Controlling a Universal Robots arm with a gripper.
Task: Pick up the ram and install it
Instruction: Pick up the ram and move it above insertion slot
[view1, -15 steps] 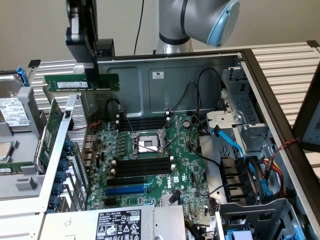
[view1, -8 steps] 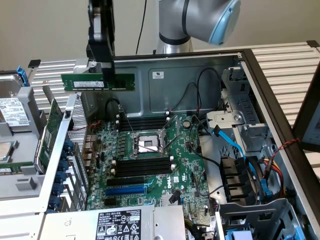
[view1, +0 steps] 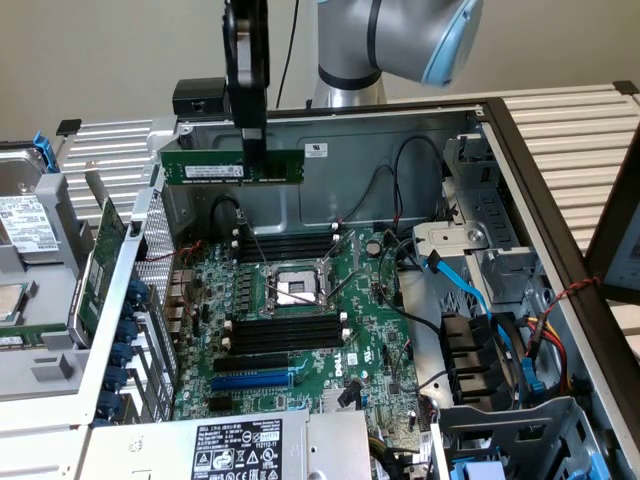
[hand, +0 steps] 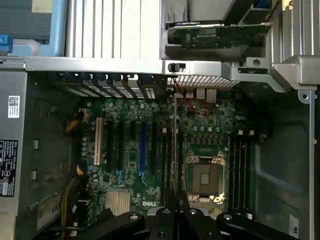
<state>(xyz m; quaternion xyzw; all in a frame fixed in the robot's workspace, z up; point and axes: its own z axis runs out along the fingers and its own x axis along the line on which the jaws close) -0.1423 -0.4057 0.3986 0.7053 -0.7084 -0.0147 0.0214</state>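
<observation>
One stick, and we have it: pickup looks done, install not yet. We read this as the carry/align step.

The gripper (view1: 252, 165) is pinched nearly together on the ram (view1: 205, 170), clamping its upper edge near mid-length. The stick sits level, label facing the exterior camera, contact edge down.

The ram hangs well above the socket (view1: 297, 290), about level with the top rim of the case (view1: 330, 190) wall and toward the exterior view's left of the socket. It touches nothing on the board.

The black slots (view1: 285, 335) on both sides of the socket look empty to us. In the wrist view we see the stick edge-on, a thin line running parallel with the slots just beside the socket.

Our judgement of what seating calls for:
- stick parallel to one slot
- lower edge centred over the groove
- notch matched
- end latches open
- a straight, square push

We can't tell latch state or notch side from here. Risk as we see it: any tilt in the pinch would land one end first and bind.
</observation>
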